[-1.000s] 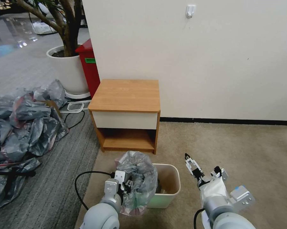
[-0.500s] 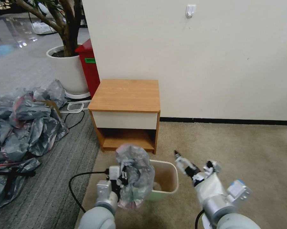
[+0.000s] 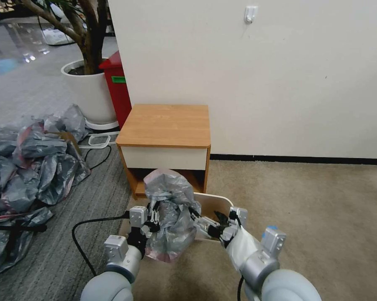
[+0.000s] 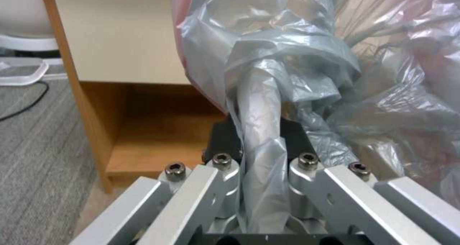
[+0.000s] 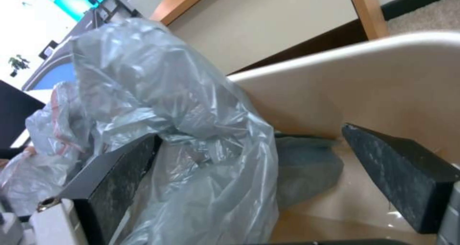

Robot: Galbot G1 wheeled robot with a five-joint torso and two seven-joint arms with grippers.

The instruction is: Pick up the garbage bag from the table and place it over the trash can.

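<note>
The garbage bag [image 3: 170,213] is a crinkly see-through grey thing with a pinkish rim, bunched up and hanging at the left edge of the trash can [image 3: 215,201]. That bin's small, cream-beige, tipped up and sitting on the carpet right in front of the table [image 3: 167,125], which is light-brown wood with a white drawer front and a lower shelf.

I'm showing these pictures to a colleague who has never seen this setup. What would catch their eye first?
Most likely the crumpled grey garbage bag held up in front of the table, pinched in the left hand just above the cream trash can. Next, the right hand, open, reaching into the bag's side. Off to the left, a heap of darker grey bags sprawls on the floor.
</note>
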